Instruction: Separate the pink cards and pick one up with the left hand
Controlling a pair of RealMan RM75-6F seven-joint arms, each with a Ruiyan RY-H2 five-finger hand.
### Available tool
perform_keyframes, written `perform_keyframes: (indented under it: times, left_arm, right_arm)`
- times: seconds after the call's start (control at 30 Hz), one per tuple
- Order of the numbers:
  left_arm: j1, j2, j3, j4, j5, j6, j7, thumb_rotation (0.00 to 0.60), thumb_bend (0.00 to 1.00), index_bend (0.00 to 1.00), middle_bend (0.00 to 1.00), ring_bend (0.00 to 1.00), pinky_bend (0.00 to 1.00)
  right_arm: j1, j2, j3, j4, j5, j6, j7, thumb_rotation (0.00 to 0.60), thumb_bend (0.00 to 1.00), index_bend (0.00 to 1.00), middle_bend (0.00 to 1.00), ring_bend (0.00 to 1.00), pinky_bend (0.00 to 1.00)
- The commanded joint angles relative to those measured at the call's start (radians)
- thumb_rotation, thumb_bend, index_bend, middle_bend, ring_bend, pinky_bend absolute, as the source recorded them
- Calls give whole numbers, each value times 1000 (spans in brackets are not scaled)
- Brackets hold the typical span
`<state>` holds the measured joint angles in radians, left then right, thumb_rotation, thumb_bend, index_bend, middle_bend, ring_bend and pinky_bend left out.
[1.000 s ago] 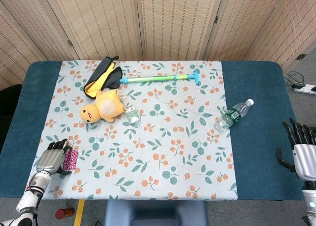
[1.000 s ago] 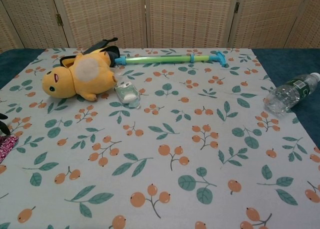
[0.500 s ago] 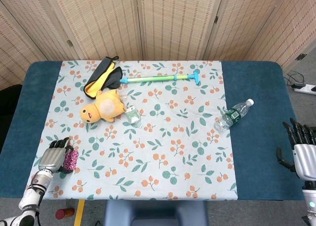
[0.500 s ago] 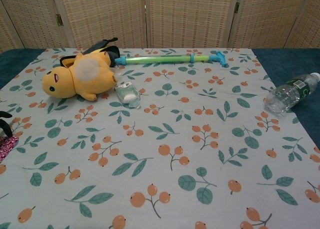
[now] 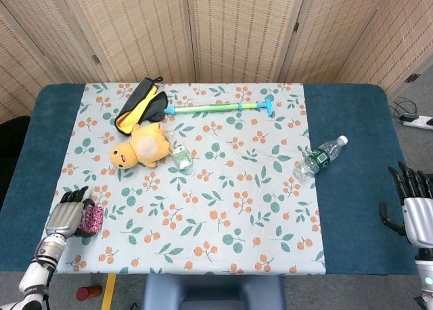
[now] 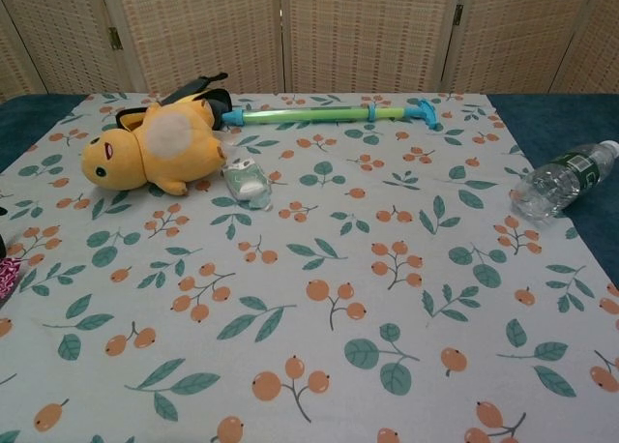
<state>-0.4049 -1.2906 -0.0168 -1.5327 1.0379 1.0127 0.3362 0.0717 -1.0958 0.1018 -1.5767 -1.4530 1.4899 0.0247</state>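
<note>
The pink patterned cards (image 5: 92, 219) are at the front left of the floral cloth (image 5: 223, 208), near the table's edge. My left hand (image 5: 65, 215) has its fingers curled around them from the left and grips them just above the cloth. In the chest view only a sliver of the pink cards (image 6: 6, 274) shows at the left border, and the hand itself is cut off. My right hand (image 5: 414, 208) hangs off the table's right side with its fingers spread, holding nothing.
A yellow plush toy (image 5: 141, 147) lies at the back left beside a black-and-yellow pouch (image 5: 139, 105) and a small green-white packet (image 5: 180, 158). A green-and-blue stick (image 5: 220, 107) lies along the back. A water bottle (image 5: 319, 158) lies on the cloth's right edge.
My left hand has risen a little with the pink cards in it, nearly leaving the chest view. My right hand has not moved.
</note>
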Motion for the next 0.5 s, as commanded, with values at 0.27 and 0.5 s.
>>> perform_keyframes:
  times: [0.27,0.5]
  left_arm:
    - [37,34,2,10,5,28,-52,582,135,333,0,0,0]
    - [57,33,8,68,3,6,-105,585,135,319,0,0,0]
  right_arm:
    - [6,-2,3,4,-4,-3,5,480,549,2,0,0,0]
    - [8,-3,2,-3,-9,-3,-3,483,549,2,0,0,0]
